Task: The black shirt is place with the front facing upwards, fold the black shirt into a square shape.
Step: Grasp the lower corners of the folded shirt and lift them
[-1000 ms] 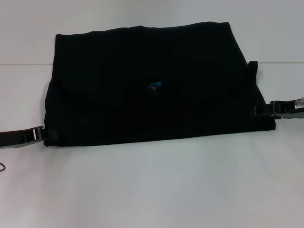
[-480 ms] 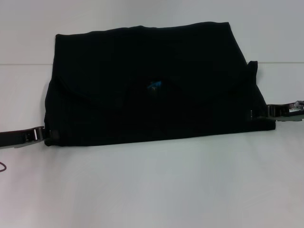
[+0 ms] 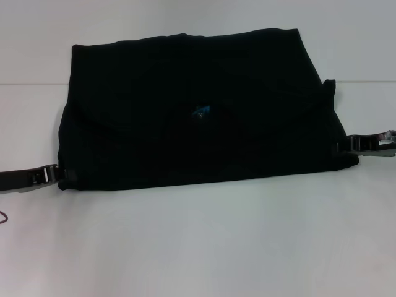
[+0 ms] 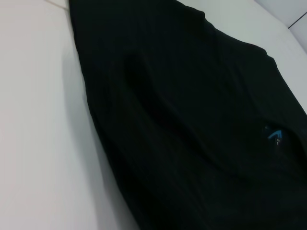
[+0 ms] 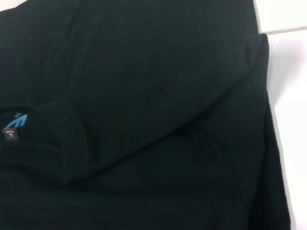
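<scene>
The black shirt (image 3: 185, 124) lies folded into a wide rectangle on the white table, its small blue neck label (image 3: 200, 112) showing near the middle. My left gripper (image 3: 62, 176) sits low at the shirt's near left corner, touching the cloth edge. My right gripper (image 3: 342, 146) is at the shirt's near right edge, level with the table. The left wrist view shows the shirt (image 4: 192, 120) with a long fold ridge and the label (image 4: 274, 135). In the right wrist view, the shirt (image 5: 144, 96) fills the picture, with the label (image 5: 14, 125) at one side.
The white table (image 3: 198, 247) spreads bare in front of the shirt and to both sides. A seam (image 3: 31, 83) crosses the surface behind the shirt's far part. A thin dark cable (image 3: 3, 216) shows at the near left edge.
My right gripper has come down a little and begun closing at the shirt's near right edge, and that corner has shifted slightly. The left gripper has stayed where it was.
</scene>
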`<state>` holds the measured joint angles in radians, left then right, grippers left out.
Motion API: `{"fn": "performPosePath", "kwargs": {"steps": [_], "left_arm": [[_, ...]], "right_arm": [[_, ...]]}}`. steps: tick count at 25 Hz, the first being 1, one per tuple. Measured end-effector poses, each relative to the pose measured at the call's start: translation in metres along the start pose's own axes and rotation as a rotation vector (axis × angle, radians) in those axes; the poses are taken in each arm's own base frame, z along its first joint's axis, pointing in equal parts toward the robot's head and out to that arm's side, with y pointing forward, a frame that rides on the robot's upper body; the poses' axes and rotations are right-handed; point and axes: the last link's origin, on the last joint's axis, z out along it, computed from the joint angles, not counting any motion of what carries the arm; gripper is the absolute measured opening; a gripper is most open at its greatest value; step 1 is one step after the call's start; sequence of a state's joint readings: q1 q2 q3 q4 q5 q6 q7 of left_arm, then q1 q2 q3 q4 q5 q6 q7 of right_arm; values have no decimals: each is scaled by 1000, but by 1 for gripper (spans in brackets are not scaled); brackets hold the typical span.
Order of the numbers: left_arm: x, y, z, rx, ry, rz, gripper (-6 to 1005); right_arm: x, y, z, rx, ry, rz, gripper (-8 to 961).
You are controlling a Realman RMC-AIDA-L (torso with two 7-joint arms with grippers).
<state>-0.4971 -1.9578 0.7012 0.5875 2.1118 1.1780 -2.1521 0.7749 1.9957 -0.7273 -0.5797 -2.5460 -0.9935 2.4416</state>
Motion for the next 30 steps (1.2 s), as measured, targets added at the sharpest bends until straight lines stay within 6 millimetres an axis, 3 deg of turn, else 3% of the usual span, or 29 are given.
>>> {"fn": "performPosePath", "kwargs": {"steps": [5, 8, 13, 20, 27, 30], "left_arm": [[0, 0, 0, -1, 3, -2, 2], [1, 0, 0, -3, 6, -1, 1], [1, 1, -1, -13, 1, -3, 2], [1, 4, -9, -53, -41, -9, 2], [-8, 9, -26, -146, -122, -19, 2], [-20, 12, -34, -189, -194, -33, 1]], "right_arm": [[2, -2, 0, 3, 1, 5, 377], [3, -3, 0, 4, 3, 8, 166], [3, -5, -2, 7, 4, 7, 2], [7, -12, -13, -23, 43, 3, 2], [27, -23, -41, -115, 125, -9, 3], [39, -25, -56, -185, 165, -23, 3]]}}
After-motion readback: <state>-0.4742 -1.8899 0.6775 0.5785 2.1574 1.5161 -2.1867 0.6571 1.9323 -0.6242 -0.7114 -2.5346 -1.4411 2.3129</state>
